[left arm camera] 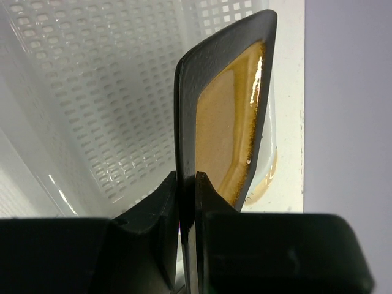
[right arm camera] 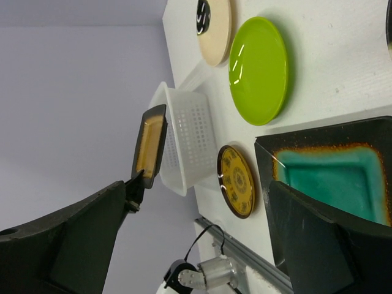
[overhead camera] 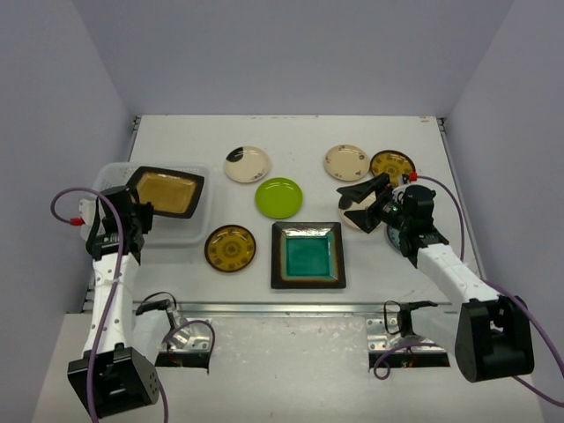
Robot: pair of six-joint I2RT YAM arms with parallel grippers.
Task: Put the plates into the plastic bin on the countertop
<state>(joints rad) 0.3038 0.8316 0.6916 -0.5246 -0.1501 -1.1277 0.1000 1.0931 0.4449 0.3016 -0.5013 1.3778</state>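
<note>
- Amber glaze inside a dark, almost black rim: this square plate point(overhead camera: 166, 191) hangs tilted over the plastic bin point(overhead camera: 189, 233).
- The bin is white and translucent, with perforated mesh walls. It sits at the 9 o'clock side of the white desk point(overhead camera: 291, 132).
- In the left wrist view the amber plate stands on edge with its glossy well facing 3 o'clock and the bin's mesh behind it. Whether its lower edge touches the bin cannot be told.
- The left tool point(overhead camera: 132, 204) is nearly closed on the amber plate and pinches the rim at the plate's 8 o'clock corner, one finger on each face.
- The right tool point(overhead camera: 361, 204) has its jaws spread wide and holds nothing. It hovers above the desk at 3 o'clock from the lime-green plate point(overhead camera: 278, 197).
- The teal square plate point(overhead camera: 307, 255) has the same dark rim and lies flat at 6 o'clock from the lime-green plate.
- The brown-yellow patterned plate point(overhead camera: 230, 248) lies at 9 o'clock from the teal one, just beside the bin.
- The cream plate with a dark patch point(overhead camera: 247, 164) lies at 11 o'clock from the lime-green plate.
- The cream dotted plate point(overhead camera: 346, 162) and the dark yellow patterned plate point(overhead camera: 392, 165) lie side by side at 12 o'clock from the right tool.
</note>
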